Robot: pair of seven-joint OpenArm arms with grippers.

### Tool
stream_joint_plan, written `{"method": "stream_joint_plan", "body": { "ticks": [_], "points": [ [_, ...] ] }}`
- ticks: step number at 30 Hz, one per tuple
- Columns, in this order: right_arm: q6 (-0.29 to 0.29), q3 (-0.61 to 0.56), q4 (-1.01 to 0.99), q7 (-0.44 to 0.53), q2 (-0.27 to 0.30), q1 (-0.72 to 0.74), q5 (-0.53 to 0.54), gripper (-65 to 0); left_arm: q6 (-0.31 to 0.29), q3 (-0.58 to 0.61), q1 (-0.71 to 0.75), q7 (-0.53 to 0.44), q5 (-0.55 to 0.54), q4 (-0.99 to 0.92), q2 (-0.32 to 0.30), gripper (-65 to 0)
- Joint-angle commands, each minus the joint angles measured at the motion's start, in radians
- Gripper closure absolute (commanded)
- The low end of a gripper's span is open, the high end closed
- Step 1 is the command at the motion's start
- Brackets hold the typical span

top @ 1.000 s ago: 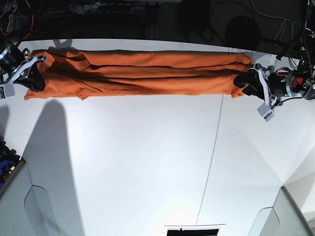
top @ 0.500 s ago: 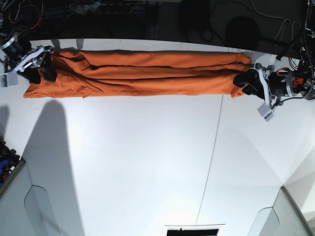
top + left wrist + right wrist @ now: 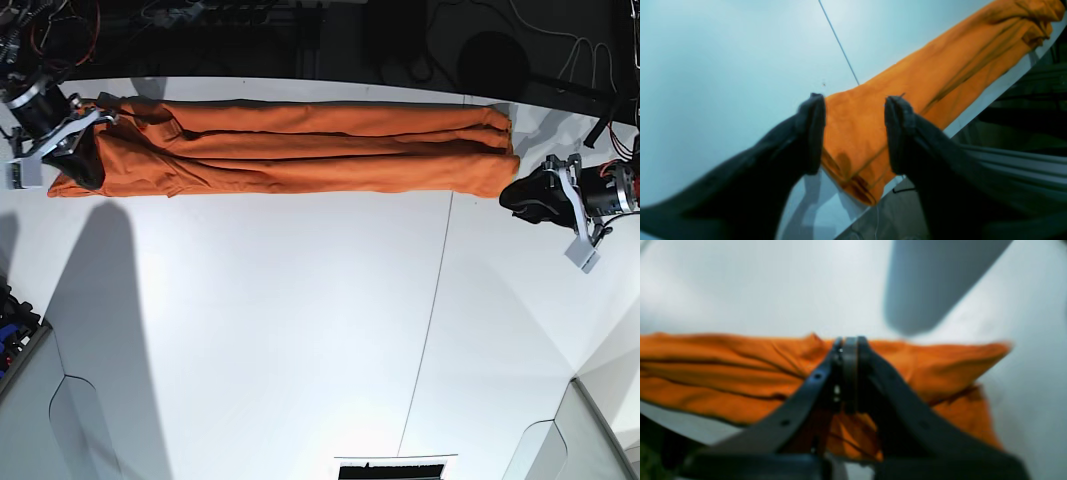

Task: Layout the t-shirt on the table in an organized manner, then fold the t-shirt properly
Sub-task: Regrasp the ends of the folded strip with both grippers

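The orange t-shirt (image 3: 300, 150) lies as a long, narrow, folded band along the far side of the white table (image 3: 300, 330). My right gripper (image 3: 88, 165) is at the band's left end. In the right wrist view its jaws (image 3: 850, 340) are pressed together at the cloth's edge, and the t-shirt (image 3: 723, 373) rises in a small peak beside them. My left gripper (image 3: 512, 195) stands just off the band's right end. Its fingers (image 3: 813, 110) are partly open above the end of the t-shirt (image 3: 940, 76) and hold nothing.
A thin dark seam (image 3: 430, 320) crosses the tabletop from front to back. Beyond the far edge are dark equipment and cables (image 3: 480, 50). Grey panels (image 3: 90, 430) sit at the front corners, and a dark object (image 3: 395, 470) at the front centre.
My left gripper has moved off the shirt's right end and drawn back to the right. My right gripper opened, shifted on the left end, and shut again.
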Motion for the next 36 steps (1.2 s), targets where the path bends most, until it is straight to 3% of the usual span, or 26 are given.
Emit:
{"method": "stream_joint_plan", "body": {
  "ticks": [1,9,16,23,28,36],
  "points": [
    [0.002,-0.005,-0.011,0.028,0.012,0.011,-0.013,0.0,-0.009,-0.010,0.001,-0.008,-0.021,0.012,-0.023,-35.2],
    [0.002,-0.018,-0.208,0.097,0.021,0.015,-0.076,0.0,-0.009,-0.026,0.114,-0.047,0.043,0.012,-0.013,-36.2],
    [0.003,-0.020,-0.291,0.096,0.020,0.015,-0.035,0.0,-0.009,-0.188,0.137,-0.093,0.113,0.011,0.085,-36.3],
    [0.003,-0.020,-0.291,0.090,0.021,0.032,-0.025,0.0,-0.009,-0.186,0.163,-0.100,0.117,0.010,0.167,-36.3],
    [0.003,-0.020,-0.291,0.089,0.020,0.032,-0.023,0.0,-0.009,-0.184,0.198,-0.115,0.178,0.010,0.222,-36.3],
    [0.003,-0.020,-0.291,0.090,0.020,0.032,-0.023,0.0,-0.009,-0.184,0.241,-0.126,0.208,0.011,0.227,-36.2]
  ]
}}
